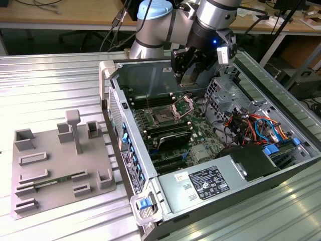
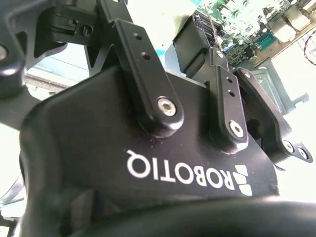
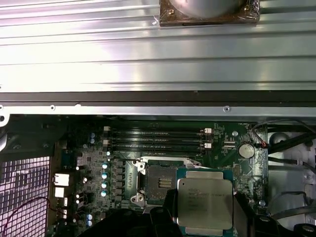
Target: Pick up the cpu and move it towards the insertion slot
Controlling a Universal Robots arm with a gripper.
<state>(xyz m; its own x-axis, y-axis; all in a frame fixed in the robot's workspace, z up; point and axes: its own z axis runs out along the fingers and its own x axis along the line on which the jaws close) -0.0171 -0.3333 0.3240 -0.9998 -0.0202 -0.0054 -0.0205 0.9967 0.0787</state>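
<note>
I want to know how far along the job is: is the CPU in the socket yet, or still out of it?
Out. In the first wrist view the CPU sits between the gripper's fingers, beside the socket, whose dark square is bare.

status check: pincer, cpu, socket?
Pincer shut on pale silver square cpu. Cpu above green motherboard, beside dark square insertion slot. Slot's metal frame open, nothing visibly blocking.

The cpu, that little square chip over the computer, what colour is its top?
Pale silver-white metal; the cpu shows best in the first wrist view.
</note>
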